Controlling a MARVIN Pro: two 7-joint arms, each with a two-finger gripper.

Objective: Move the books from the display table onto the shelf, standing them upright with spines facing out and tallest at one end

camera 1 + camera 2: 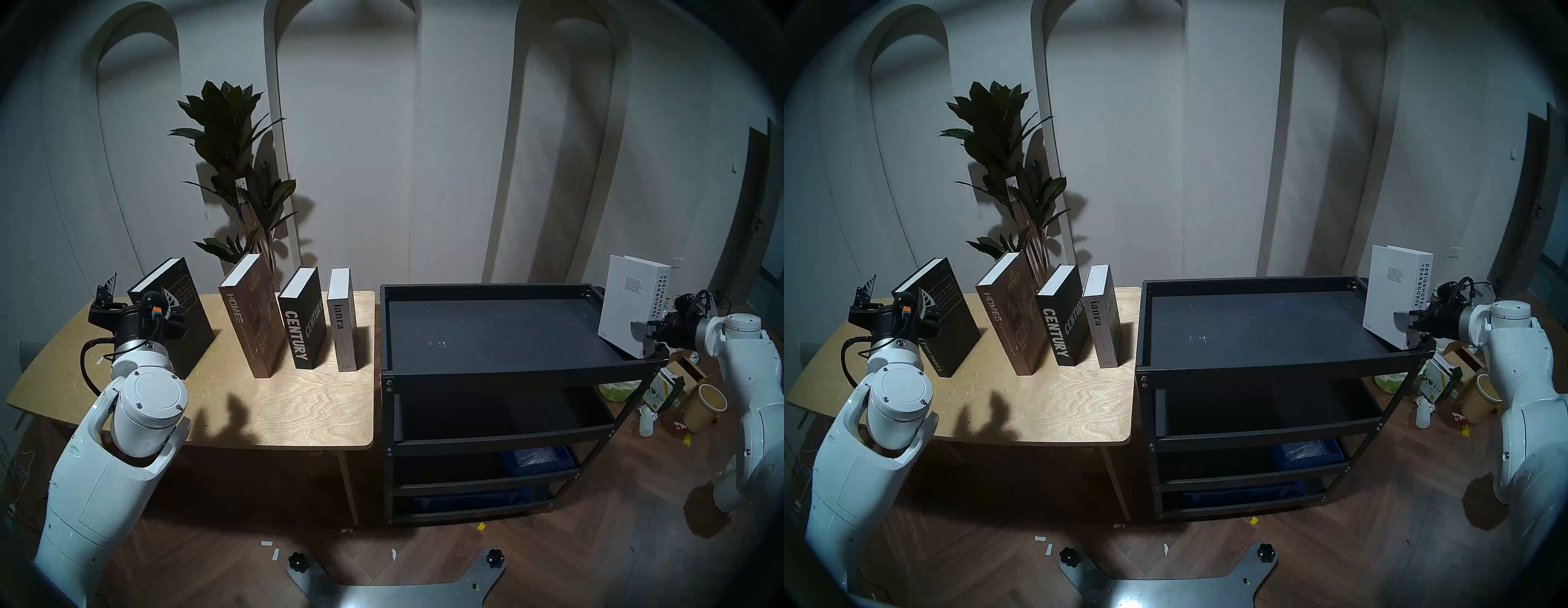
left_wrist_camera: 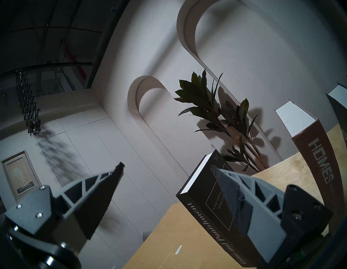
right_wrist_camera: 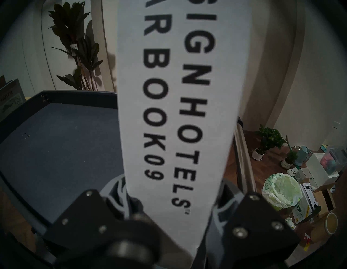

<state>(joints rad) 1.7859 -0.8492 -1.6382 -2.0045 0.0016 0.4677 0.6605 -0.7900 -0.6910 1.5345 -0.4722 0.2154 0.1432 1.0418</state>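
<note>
"Design Hotels Yearbook" point(image 1: 635, 309) stood upright at the right end of the black shelf's top tray point(image 1: 500, 331), clamped at its spine by our right gripper point(image 1: 645, 333). Our left gripper point(image 1: 138, 303) gaped empty beside "Crime and Punishment" point(image 1: 186, 316) on the plywood display table point(image 1: 297, 403).

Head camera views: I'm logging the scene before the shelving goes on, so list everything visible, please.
Upright hardcover books: four; black, brown, black, pale grey; on the table.
White hardcover book: one; right end of the rack's top tray, in the right end effector.
Light plywood table: one; left.
Black metal tiered rack: one; beside the table, to its right.
Dark leafy plant: one; behind the table.
Floor clutter of boxes and cups: several; right of the rack.
Left end effector: open, by the leftmost black book.
Right end effector: shut on the white book.
</note>
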